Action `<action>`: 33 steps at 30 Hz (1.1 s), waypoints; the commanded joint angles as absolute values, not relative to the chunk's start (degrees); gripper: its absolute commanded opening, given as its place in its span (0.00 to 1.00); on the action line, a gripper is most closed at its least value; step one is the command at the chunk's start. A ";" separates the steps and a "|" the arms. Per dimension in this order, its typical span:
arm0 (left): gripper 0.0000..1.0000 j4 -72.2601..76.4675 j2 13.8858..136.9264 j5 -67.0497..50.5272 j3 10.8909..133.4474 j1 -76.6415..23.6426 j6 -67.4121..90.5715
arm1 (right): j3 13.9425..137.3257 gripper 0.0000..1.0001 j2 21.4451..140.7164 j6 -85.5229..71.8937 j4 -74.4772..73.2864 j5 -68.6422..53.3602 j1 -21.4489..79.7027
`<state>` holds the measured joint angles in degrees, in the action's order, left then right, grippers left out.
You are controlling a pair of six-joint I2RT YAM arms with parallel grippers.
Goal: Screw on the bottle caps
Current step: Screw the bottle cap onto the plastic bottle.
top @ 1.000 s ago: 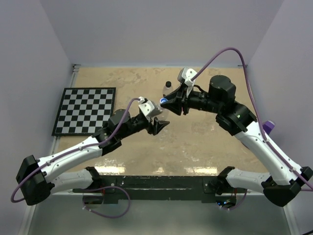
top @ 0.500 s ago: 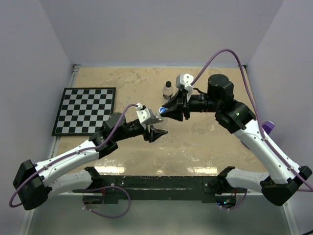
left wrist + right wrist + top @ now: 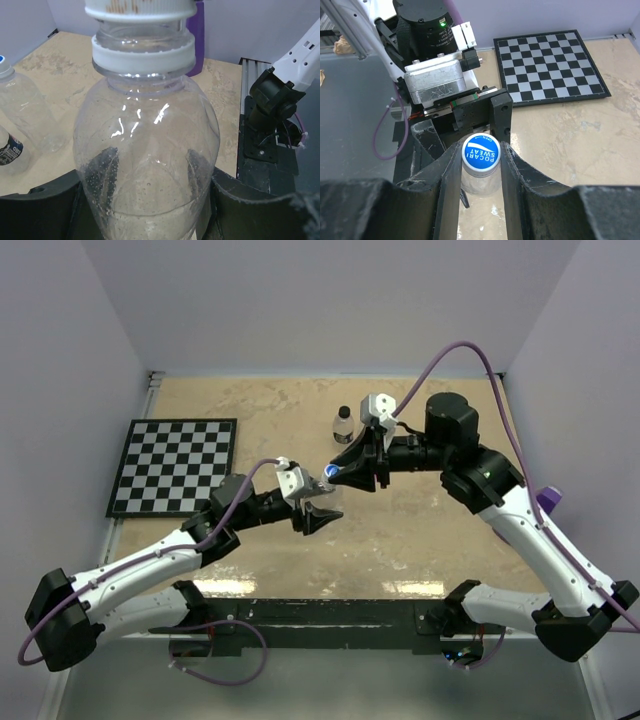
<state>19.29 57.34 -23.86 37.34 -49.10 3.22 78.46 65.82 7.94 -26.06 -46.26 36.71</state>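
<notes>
My left gripper [image 3: 318, 512] [image 3: 150, 172] is shut on the belly of a clear bottle [image 3: 147, 145], held upright near the table's middle. The dark pads [image 3: 102, 172] show through the plastic on both sides. A blue cap [image 3: 331, 471] [image 3: 480, 154] with white lettering sits on the bottle's neck [image 3: 480, 182]. My right gripper [image 3: 337, 473] [image 3: 480, 156] is shut on this cap from the side, one finger against each side. A second bottle [image 3: 343, 424] with a black cap stands behind. Two more bottles [image 3: 22, 107] [image 3: 10, 150] show at the left of the left wrist view.
A black-and-white chessboard [image 3: 175, 465] [image 3: 550, 65] lies on the left of the tan table. A purple object [image 3: 551, 498] [image 3: 199, 35] stands at the right edge, behind my right arm. Grey walls close in the table on three sides.
Both grippers have shifted together toward the near edge, the left carrying the bottle and the right staying on the blue cap. Both grips stay the same.
</notes>
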 commanded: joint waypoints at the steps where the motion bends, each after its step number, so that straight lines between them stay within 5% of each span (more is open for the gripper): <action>1: 0.00 35.60 53.09 -24.62 37.97 -49.39 0.97 | 75.68 0.18 65.74 4.23 -28.66 -44.74 36.39; 15: 0.00 29.27 55.11 -11.96 43.59 -50.97 -4.31 | 75.67 0.12 65.13 0.35 -27.95 -40.25 36.65; 33: 0.00 23.29 58.71 -0.26 48.60 -54.31 -1.85 | 75.68 0.17 65.13 0.79 -28.13 -37.18 37.09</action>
